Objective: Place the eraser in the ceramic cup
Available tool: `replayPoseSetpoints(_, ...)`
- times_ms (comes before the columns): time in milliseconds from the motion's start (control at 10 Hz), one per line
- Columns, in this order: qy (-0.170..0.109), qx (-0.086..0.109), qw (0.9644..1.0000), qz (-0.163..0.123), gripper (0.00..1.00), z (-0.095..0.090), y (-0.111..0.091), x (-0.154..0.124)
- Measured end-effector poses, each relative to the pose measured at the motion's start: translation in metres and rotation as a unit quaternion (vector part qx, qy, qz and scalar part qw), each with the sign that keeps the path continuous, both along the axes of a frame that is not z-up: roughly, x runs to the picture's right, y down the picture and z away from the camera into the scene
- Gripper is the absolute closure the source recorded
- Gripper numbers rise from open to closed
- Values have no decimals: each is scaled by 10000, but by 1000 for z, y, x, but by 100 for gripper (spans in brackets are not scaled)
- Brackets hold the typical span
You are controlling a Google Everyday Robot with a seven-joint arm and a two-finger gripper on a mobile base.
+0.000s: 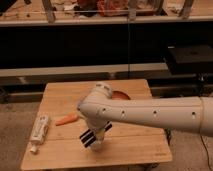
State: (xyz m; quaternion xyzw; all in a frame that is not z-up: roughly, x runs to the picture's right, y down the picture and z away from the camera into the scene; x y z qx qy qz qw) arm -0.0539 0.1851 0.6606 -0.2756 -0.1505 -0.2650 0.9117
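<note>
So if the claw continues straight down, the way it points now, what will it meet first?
Probably the light wooden table top. The claw hangs over a bare patch near the front edge; the orange carrot and white tube lie off to the side. Depth is uncertain.

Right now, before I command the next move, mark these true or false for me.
1. The claw hangs over the front of the wooden table. True.
2. The carrot lies to the right of the arm. False: it lies left of it.
3. A white tube lies near the table's left edge. True.
4. The tube rests on the carrot. False: they lie apart.
</note>
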Motion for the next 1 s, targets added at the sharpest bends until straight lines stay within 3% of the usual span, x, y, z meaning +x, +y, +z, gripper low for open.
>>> replayPoseSetpoints(600, -543, -434, 9975, 115, 94, 3, 3, -5)
replayPoseSetpoints(1000, -553, -672, 9962, -11, 94, 5, 7, -9)
